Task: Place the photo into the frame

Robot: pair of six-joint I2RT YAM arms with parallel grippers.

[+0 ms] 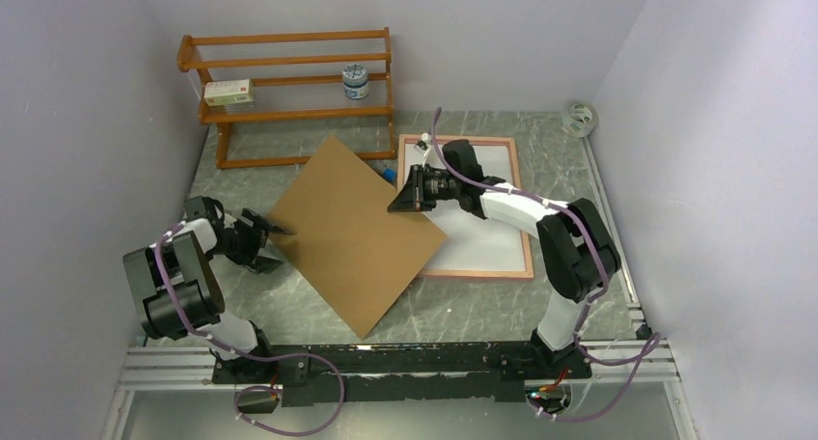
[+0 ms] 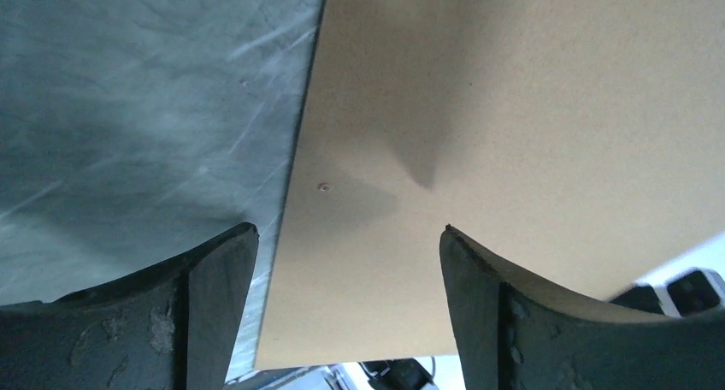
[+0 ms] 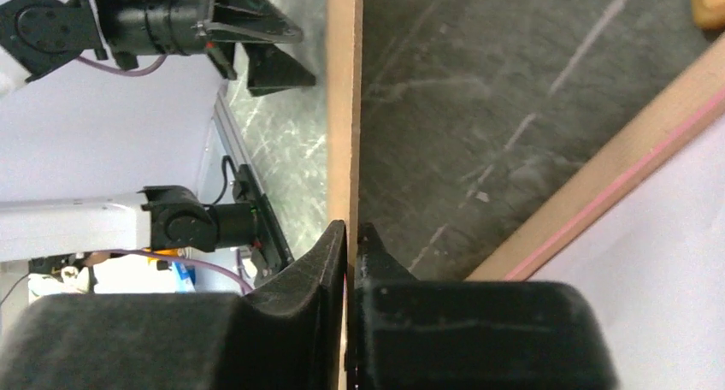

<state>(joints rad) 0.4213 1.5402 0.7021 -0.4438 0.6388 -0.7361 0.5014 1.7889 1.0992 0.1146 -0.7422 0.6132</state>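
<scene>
Between the right jaws, a brown hardboard sheet (image 1: 352,233) was pinched partway along its back-right edge. The right wrist view showed it edge-on, running straight ahead from the closed fingertips (image 3: 338,245). The rest of the sheet stretched away to the left of those jaws, across the middle of the grey-green marbled table (image 1: 463,310).

Just to the right of the right jaws lay the frame (image 1: 482,275), flat on the table, with its narrow pink border showing. A white sheet (image 1: 482,237) filled the frame's opening. Whether it was the photo lying face down could not be told, since no printed side showed. Beyond the right jaws, a small blue scrap (image 1: 389,173) peeked out where the hardboard's edge met the frame's left side. It was too small to identify.

The left jaws stood spread wide and gripped nothing. The hardboard's left corner lay just ahead of them. From the left wrist view, one fingertip (image 2: 226,253) sat over bare table and the other over the board. Whether either touched the board could not be told.

Well beyond both pairs of jaws, an orange wooden shelf rack (image 1: 289,83) stood at the back of the table, holding a small box (image 1: 230,93) and a jar (image 1: 356,81). A roll of tape (image 1: 579,119) lay far off to the right of the right jaws.
</scene>
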